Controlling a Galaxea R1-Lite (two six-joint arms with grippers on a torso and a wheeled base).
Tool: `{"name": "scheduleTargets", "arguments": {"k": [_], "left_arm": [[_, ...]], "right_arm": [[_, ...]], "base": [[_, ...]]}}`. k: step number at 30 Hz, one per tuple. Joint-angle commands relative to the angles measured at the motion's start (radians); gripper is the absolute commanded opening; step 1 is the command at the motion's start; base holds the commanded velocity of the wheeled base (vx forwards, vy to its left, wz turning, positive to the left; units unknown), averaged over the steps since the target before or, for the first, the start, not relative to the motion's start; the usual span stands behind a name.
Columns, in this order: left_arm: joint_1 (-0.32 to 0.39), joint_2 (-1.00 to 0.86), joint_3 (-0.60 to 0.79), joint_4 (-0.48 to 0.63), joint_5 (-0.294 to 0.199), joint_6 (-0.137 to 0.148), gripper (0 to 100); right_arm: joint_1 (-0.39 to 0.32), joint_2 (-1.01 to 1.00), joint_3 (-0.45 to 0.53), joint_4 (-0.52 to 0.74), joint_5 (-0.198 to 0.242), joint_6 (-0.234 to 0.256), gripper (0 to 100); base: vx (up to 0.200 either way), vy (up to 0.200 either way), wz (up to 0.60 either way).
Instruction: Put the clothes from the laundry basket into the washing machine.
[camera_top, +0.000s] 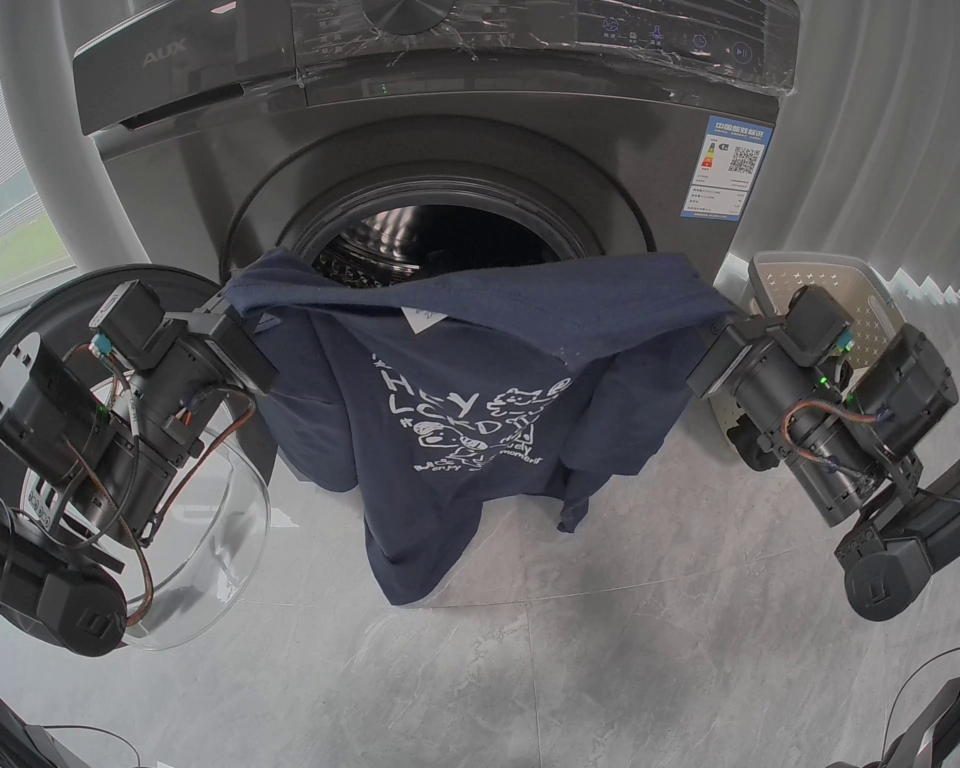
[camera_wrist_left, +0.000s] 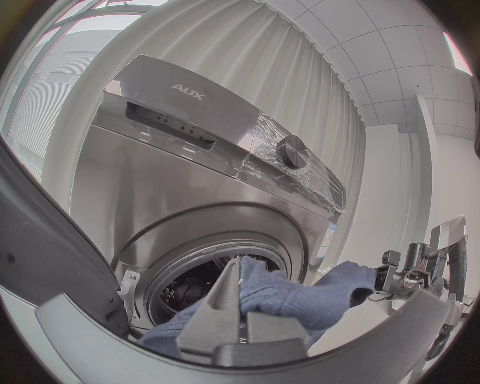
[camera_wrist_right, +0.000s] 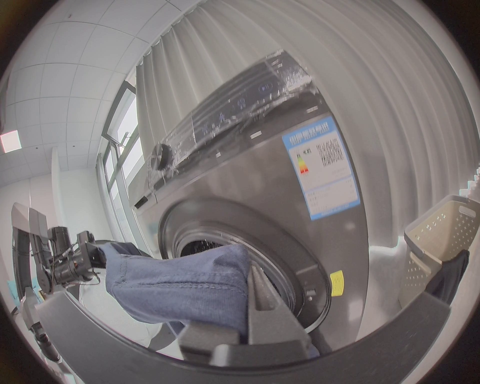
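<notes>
Left hand (camera_top: 228, 302) was pressed shut on one top corner of the navy T-shirt (camera_top: 470, 420); right hand (camera_top: 712, 340) was pinching the opposite corner. The shirt hung spread between them, just in front of the drum opening (camera_top: 430, 245) of the washing machine (camera_top: 450, 140), with its top edge across the lower part of the opening and its tail hanging free below. Judged: the fabric is light, soft and limp, with no stiffness to push against, so it will sag and bunch wherever it is unsupported. The best hold is a gathered fold at the shoulder seam or hem, as both hands had, since a single thin layer could slip out. The loose tail may snag on the opening's rim when it is fed in. The round glass door (camera_top: 200, 540) stood open on the left, beside the left arm. The laundry basket (camera_top: 835, 275), pale and perforated, sat on the right, near the machine. Something dark (camera_wrist_right: 452, 277) lay against it, possibly another garment. The floor (camera_top: 620, 650) was grey tile. A pleated curtain (camera_top: 880, 130) hung behind on the right and a window (camera_top: 25, 240) was on the left.
</notes>
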Motion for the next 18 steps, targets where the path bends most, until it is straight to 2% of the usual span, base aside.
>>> {"name": "scheduleTargets", "arguments": {"k": [1, 18], "left_arm": [[0.003, -0.004, -0.012, -0.001, -0.001, 0.0, 0], [0.003, -0.005, -0.038, -0.001, 0.008, -0.002, 0]], "right_arm": [[-0.003, -0.041, -0.011, 0.002, 0.001, 0.0, 0], [-0.025, -0.049, -0.027, 0.002, 0.001, -0.011, 0]], "base": [[0.0, 0.0, 0.0], [0.0, 0.0, 0.0]]}}
